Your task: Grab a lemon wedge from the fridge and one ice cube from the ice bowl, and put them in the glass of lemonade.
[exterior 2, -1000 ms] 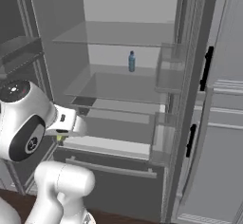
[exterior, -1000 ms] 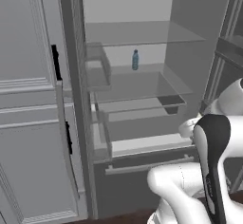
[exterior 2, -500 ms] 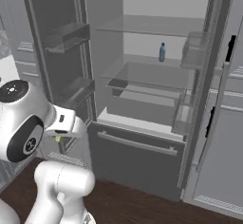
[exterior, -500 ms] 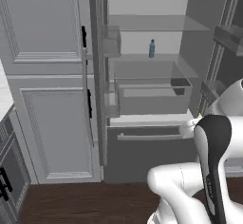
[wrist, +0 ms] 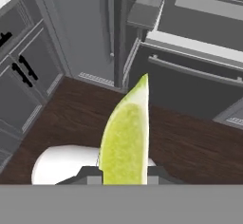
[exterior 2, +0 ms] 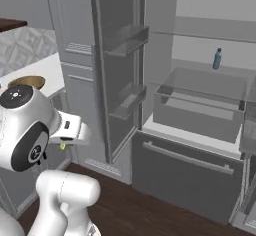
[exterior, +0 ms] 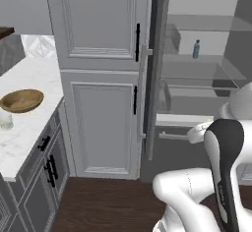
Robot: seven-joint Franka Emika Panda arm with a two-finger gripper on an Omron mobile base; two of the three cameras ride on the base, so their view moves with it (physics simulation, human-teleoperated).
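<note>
- While we carry the wedge (wrist: 126,135) away from the open fridge (exterior 2: 200,105), step in hand: transport to the glass (exterior: 6,120).
- Gripper (wrist: 124,173): clenched on the wedge, which stands up between the fingers.
- Glass: on the counter (exterior: 29,128), just beside the bowl (exterior: 21,100), well apart from us.
- Next: we judge a reach over the glass, then release.
- Arm: folded low, hand pointing at the floor (wrist: 190,142).

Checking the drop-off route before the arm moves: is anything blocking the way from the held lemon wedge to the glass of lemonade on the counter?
Nothing visible blocks it. The gripper holds the lemon wedge over open floor; the glass of lemonade stands at the counter edge, with the ice bowl just behind it.
</note>
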